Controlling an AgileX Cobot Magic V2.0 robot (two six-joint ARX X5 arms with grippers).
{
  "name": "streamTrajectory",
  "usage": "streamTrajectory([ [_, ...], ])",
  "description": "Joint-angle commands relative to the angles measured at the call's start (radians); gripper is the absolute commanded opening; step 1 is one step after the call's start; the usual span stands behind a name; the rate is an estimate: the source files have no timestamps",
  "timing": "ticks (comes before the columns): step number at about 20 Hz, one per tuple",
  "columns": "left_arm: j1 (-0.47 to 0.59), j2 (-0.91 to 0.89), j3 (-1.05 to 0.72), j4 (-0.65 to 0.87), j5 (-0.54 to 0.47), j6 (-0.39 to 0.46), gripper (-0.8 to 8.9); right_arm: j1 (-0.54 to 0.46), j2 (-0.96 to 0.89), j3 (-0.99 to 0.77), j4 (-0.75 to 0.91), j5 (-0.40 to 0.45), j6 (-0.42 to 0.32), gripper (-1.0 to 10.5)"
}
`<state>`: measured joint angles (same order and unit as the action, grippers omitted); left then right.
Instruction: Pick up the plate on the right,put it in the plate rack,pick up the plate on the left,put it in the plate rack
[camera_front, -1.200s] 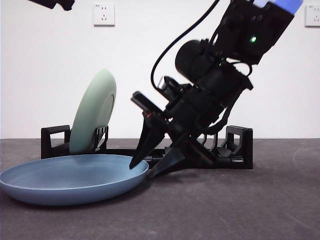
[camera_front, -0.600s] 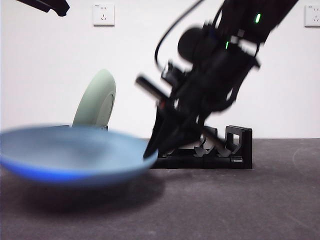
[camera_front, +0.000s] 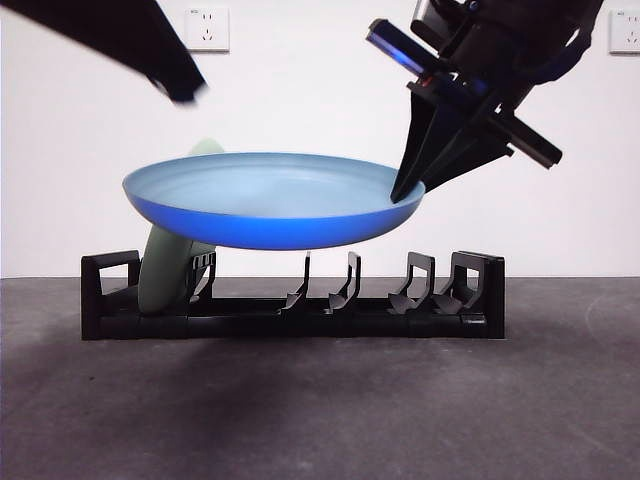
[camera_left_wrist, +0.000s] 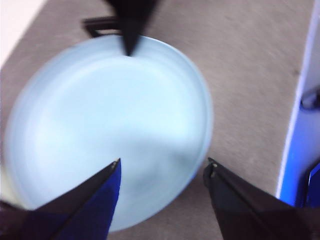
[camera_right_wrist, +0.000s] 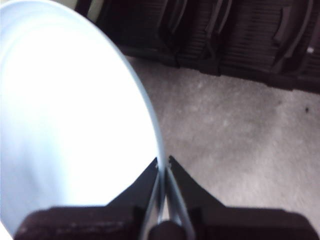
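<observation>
A blue plate (camera_front: 270, 200) hangs roughly level in the air above the plate rack (camera_front: 300, 318). My right gripper (camera_front: 408, 190) is shut on its right rim; in the right wrist view both jaws pinch the plate (camera_right_wrist: 65, 115) edge at the gripper (camera_right_wrist: 163, 162). My left gripper (camera_left_wrist: 162, 167) is open above the plate (camera_left_wrist: 110, 125), and it shows as a dark tip (camera_front: 180, 88) at the upper left. A pale green plate (camera_front: 165, 270) stands on edge in the rack's left end, partly hidden behind the blue one.
The rack's upright dividers (camera_front: 350, 285) from the middle to the right end hold nothing. Dark table (camera_front: 400, 420) lies in front of the rack. A white wall with a socket (camera_front: 207, 28) is behind.
The blue plate has gone from lying on the table at the left to hanging above the rack, carried up by the right gripper. The left arm has dropped further into view.
</observation>
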<state>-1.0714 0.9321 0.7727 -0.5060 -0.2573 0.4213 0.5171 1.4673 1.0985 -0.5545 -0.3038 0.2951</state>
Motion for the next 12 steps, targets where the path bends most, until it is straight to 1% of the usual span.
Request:
streamTrajectory([
  [1, -0.083, 0.09, 0.001, 0.018, -0.076, 0.051, 2.79, -0.005, -0.02, 0.001, -0.021, -0.007, -0.016, -0.1],
  [3, -0.114, 0.166, 0.001, 0.03, -0.101, 0.067, 2.79, -0.005, -0.035, 0.001, -0.037, -0.011, -0.016, -0.1],
  [6, -0.119, 0.247, 0.001, 0.05, -0.12, 0.079, 2.79, -0.006, -0.049, 0.001, -0.061, -0.011, -0.017, -0.1],
  [8, -0.117, 0.283, 0.001, 0.088, -0.159, 0.086, 2.78, -0.005, -0.056, 0.001, -0.083, -0.012, -0.024, -0.1],
  [9, -0.116, 0.297, 0.001, 0.111, -0.162, 0.102, 2.78, -0.005, -0.061, 0.001, -0.094, -0.012, -0.024, -0.1],
  [11, -0.109, 0.313, 0.001, 0.149, -0.16, 0.107, 2.75, -0.006, -0.067, 0.001, -0.106, -0.011, -0.025, -0.1],
  [12, -0.104, 0.319, 0.001, 0.158, -0.156, 0.107, 2.53, -0.006, -0.069, 0.001, -0.107, -0.012, -0.026, -0.1],
])
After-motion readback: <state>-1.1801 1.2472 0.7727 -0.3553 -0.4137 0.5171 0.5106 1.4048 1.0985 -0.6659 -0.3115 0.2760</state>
